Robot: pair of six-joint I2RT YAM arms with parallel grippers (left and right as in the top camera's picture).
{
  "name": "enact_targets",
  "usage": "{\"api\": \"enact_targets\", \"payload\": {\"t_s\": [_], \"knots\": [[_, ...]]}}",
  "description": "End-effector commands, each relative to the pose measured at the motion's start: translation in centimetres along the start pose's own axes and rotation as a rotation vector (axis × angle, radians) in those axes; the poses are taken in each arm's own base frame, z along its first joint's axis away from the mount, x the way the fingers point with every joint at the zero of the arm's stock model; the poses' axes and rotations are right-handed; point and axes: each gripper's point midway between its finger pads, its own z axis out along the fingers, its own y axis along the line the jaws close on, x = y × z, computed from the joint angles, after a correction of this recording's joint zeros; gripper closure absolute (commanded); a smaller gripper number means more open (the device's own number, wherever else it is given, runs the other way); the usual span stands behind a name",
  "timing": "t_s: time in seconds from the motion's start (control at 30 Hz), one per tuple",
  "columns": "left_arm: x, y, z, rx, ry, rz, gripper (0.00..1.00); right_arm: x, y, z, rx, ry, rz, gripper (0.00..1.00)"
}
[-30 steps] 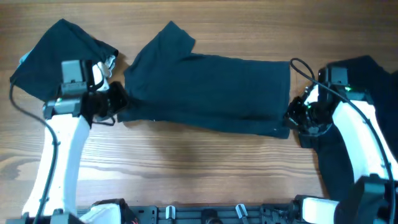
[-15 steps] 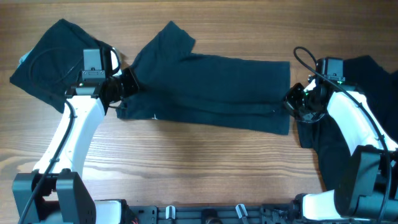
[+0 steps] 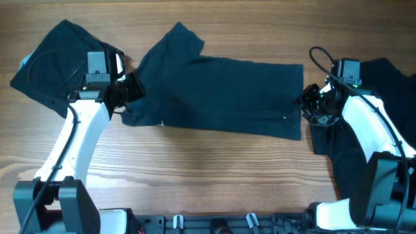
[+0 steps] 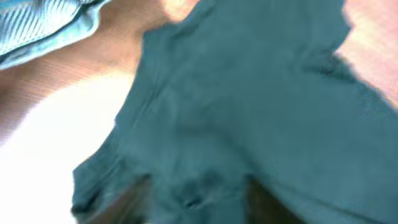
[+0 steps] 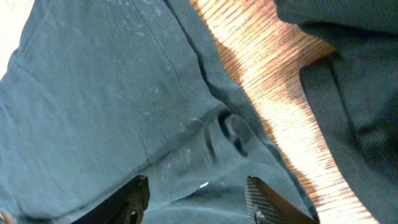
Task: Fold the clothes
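Note:
A dark teal T-shirt (image 3: 221, 91) lies across the middle of the wooden table, folded lengthwise, with one sleeve (image 3: 175, 39) pointing to the far side. My left gripper (image 3: 133, 88) sits at its left end. In the left wrist view that gripper (image 4: 196, 199) is open, its blurred fingers apart over bunched cloth (image 4: 249, 106). My right gripper (image 3: 305, 103) is at the shirt's right end. In the right wrist view it (image 5: 199, 196) is open too, with a wrinkle of the shirt (image 5: 230, 134) lying loose ahead of its fingers.
Another dark garment (image 3: 55, 55) lies bunched at the far left, with light blue ribbed cloth (image 4: 43, 31) beside it. A further dark garment (image 3: 364, 149) lies under the right arm at the right edge. Bare wood (image 3: 214, 175) runs along the front.
Both arms carried the shirt's near edge away from the front and over the shirt. Both grippers were shut on it and now stand open, and the cloth has settled flat.

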Motion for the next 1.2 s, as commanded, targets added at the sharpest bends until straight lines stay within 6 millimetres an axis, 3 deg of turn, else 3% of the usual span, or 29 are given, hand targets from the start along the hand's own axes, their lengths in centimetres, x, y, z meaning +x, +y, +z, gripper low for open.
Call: {"api": "enact_targets", "payload": {"t_s": [0.0,0.1,0.3,0.4,0.47,0.53,0.6,0.63,0.7,0.8,0.93,0.97,1.0,1.1,1.17], "knots": [[0.2,1.5,0.0,-0.084,0.012,0.044,0.31,0.2,-1.1,0.4,0.043,0.016,-0.073,0.44],[2.4,3.0,-0.3,-0.148,0.104,0.073,0.29,1.4,-2.1,0.3,0.079,0.066,-0.072,0.43],[6.5,6.5,-0.1,-0.287,0.226,0.069,0.28,4.8,-6.5,0.2,0.254,0.173,-0.06,0.41],[7.2,6.9,1.1,-0.285,0.219,0.07,0.28,6.3,-7.8,1.4,0.258,0.21,-0.059,0.41],[7.2,7.1,2.3,-0.278,0.202,0.071,0.31,6.9,-7.6,2.2,0.207,0.222,-0.096,0.4],[7.4,7.3,3.5,-0.279,0.206,0.076,0.41,7.2,-7.6,2.7,0.187,0.229,-0.101,0.4],[7.3,7.5,4.5,-0.278,0.208,0.092,0.62,7.1,-7.6,2.7,0.188,0.224,-0.105,0.4],[7.2,7.8,5.2,-0.295,0.203,0.104,0.79,6.9,-7.5,2.8,0.182,0.215,-0.108,0.4],[6.8,9.0,5.5,-0.363,0.186,0.113,0.96,6.8,-7.4,2.8,0.178,0.207,-0.111,0.4],[5.8,10.6,4.9,-0.448,0.147,0.114,0.96,6.6,-7.3,2.9,0.172,0.204,-0.118,0.39],[5.6,10.5,5.0,-0.404,0.153,0.079,0.96,7.1,-6.0,3.0,0.098,0.232,-0.17,0.38],[5.5,10.6,4.9,-0.402,0.153,0.076,0.96,7.1,-6.0,3.0,0.097,0.228,-0.172,0.4],[5.5,10.6,4.9,-0.402,0.152,0.077,0.96,6.9,-5.8,3.1,0.091,0.223,-0.174,0.49],[5.2,10.4,4.8,-0.402,0.152,0.073,0.96,7.2,-5.5,3.2,0.068,0.235,-0.158,0.83],[4.9,10.2,4.4,-0.403,0.156,0.072,0.96,7.6,-5.2,3.2,0.046,0.25,-0.148,0.88]]}}
